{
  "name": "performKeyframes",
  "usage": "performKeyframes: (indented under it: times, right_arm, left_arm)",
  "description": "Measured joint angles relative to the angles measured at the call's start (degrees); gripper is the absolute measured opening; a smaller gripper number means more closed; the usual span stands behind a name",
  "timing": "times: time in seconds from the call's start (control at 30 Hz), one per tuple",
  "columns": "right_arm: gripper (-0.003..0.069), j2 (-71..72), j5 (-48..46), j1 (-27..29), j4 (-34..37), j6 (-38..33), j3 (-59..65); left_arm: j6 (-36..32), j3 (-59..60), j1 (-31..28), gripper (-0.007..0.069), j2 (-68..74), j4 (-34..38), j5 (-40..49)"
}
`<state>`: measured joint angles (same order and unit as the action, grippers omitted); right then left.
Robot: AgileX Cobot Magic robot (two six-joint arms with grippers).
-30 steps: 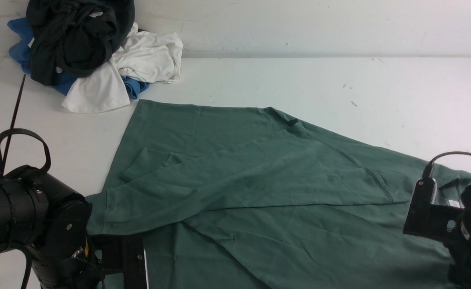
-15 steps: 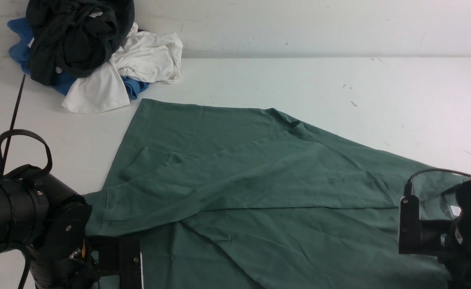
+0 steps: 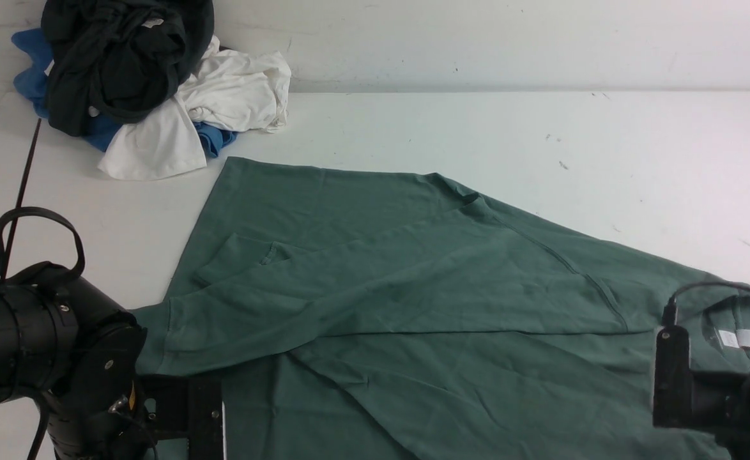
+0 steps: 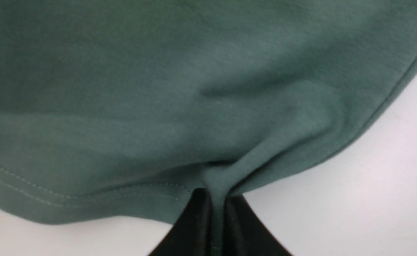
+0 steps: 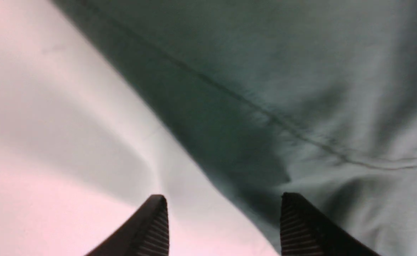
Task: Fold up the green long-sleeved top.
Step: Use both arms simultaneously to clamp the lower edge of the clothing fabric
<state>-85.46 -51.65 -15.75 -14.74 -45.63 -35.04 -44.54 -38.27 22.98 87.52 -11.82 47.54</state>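
Left wrist view: L gripper (image 4: 216,195) pinching green top (image 4: 158,89) hem (R gripper (image 5: 222,196) spread wide).

The green top (image 3: 413,287) ran off the front view's bottom edge. There both claws were out of frame. Right wrist view was blurred. Print on the neck tag (image 3: 728,338) was too small to read.
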Motion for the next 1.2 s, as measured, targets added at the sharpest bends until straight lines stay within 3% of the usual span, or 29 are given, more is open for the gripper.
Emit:
performKeyframes:
  times: [0.33,0.77,0.87,1.07,1.2]
  right_arm:
    - [0.0401,1.5,8.2,0.0,-3.4,1.4,3.4]
    - [0.0398,0.4,12.0,0.0,-3.5,2.6,2.3]
    - [0.0348,-1.2,11.4,0.0,-3.1,1.6,1.6]
    - [0.0068,-2.1,8.3,-0.1,-0.6,1.4,0.5]
    - [0.0013,-0.9,5.8,-0.1,3.1,1.3,-0.4]
  left_arm:
    - [0.0,0.0,0.0,0.0006,0.0,0.0,-0.2]
    - [0.0,0.0,0.0,0.0006,0.0,-0.2,0.2]
    - [0.0,0.0,0.0,0.0006,0.0,-0.3,0.2]
    - [0.0,0.0,0.0,0.0006,-0.1,-0.3,0.4]
    - [0.4,0.0,0.0,0.0006,-2.1,-0.3,0.5]
